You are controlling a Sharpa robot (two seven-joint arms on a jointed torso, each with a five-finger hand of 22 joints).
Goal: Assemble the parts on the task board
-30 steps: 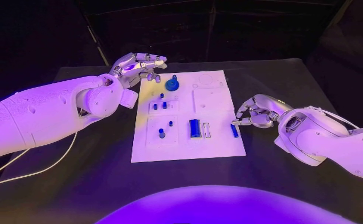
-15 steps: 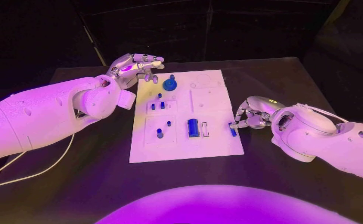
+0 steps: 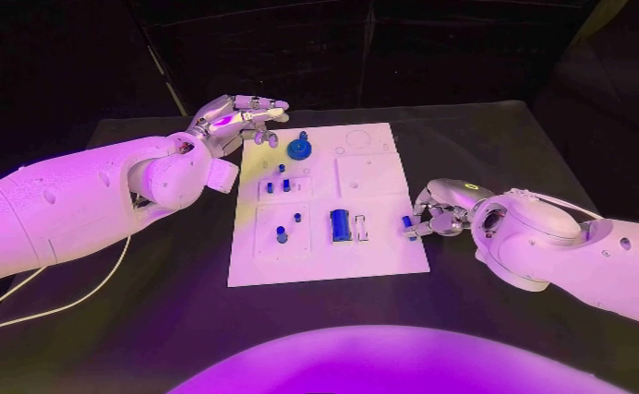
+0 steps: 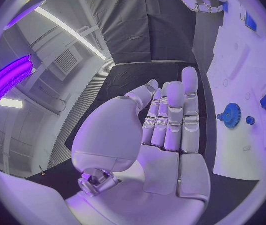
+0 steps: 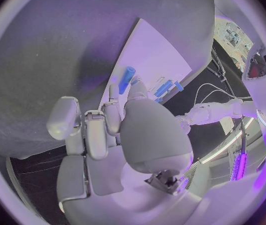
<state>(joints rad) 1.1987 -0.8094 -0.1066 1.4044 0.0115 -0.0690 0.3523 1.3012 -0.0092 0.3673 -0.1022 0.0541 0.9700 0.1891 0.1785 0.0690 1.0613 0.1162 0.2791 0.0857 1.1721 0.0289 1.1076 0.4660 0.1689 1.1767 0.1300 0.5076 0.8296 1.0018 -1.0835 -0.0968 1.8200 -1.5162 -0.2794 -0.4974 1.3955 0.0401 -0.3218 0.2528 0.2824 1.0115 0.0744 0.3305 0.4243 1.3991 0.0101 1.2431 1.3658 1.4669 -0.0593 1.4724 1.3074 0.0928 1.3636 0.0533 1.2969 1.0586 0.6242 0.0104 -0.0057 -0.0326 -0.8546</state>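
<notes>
Just beside the fingertips of the silver many-fingered right hand (image 3: 443, 212), at the near right edge of the flat white task board (image 3: 379, 260), lies a small blue cylindrical peg (image 3: 407, 225); the right wrist view shows the same peg (image 5: 127, 79) lying on its side just beyond the fingers, which are drawn close together, but whether they are touching or pinching it I cannot tell. Farther inboard from that hand, a larger blue cylinder (image 3: 341, 224) rests beside a pale slot, and small blue studs (image 3: 281, 233) stand in the board's left panels. The silver left hand (image 3: 237, 120) hovers at the board's far left corner with its fingers extended side by side and nothing in them, and a blue toothed gear (image 3: 298, 148) sits on the board near its fingertips, seen also from the left wrist (image 4: 232, 115). The peg looks like rigid, light plastic with a smooth round surface, so it is likely to roll or squirt out under an off-centre squeeze. A pinch across its middle, thumb opposite a finger, seems the safest hold, leaving one end free to enter a socket.
</notes>
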